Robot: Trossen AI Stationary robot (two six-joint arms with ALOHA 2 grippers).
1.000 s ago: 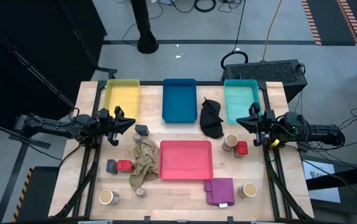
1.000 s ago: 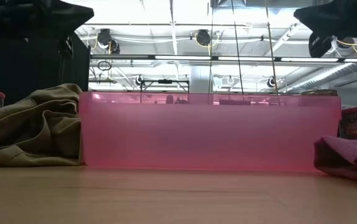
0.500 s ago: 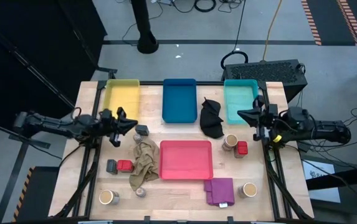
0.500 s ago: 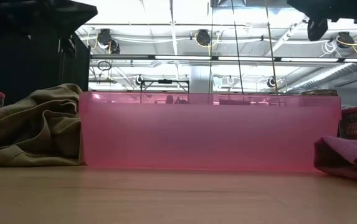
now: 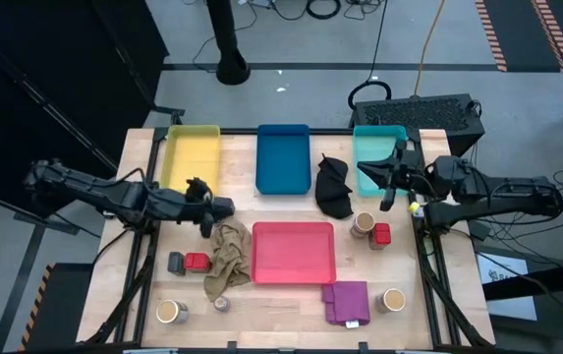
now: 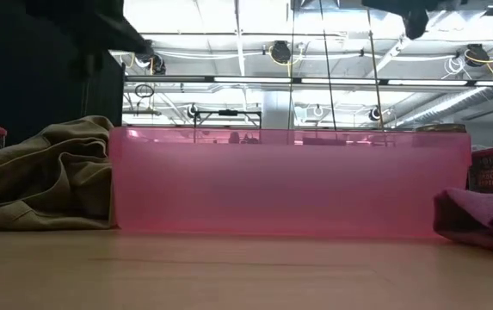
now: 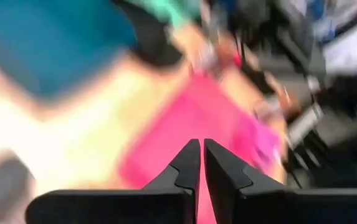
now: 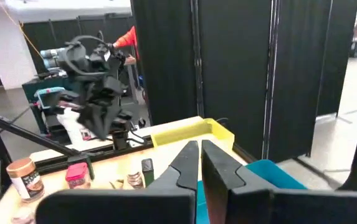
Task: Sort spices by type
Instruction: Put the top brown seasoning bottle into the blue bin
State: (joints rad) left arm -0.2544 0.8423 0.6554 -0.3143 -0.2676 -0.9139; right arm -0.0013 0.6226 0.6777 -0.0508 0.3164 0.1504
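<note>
In the high view my left gripper (image 5: 205,210) is shut and hovers at the left side of a dark grey tin (image 5: 225,206), just above the beige cloth (image 5: 226,254). My right gripper (image 5: 386,178), also shut, is raised over the teal tray (image 5: 379,147). Standing on the table are another grey tin (image 5: 176,263) beside a red cube (image 5: 197,262), a tan jar (image 5: 170,312), a silver tin (image 5: 222,304), a tan jar (image 5: 364,224) next to a red cube (image 5: 381,235), and a third jar (image 5: 394,299). Both wrist views show closed fingers (image 7: 201,146) (image 8: 200,146).
Yellow tray (image 5: 192,157) and blue tray (image 5: 283,157) sit along the far edge, with the pink tray (image 5: 293,252) in the middle. A black cloth (image 5: 333,187) lies between the blue and teal trays. A purple cloth (image 5: 346,301) lies near the front edge.
My left gripper has moved toward the table's right and a little nearer, ending beside the dark grey tin. My right gripper has risen and moved toward the far edge and leftward, from the teal tray's near edge to farther over the tray.
</note>
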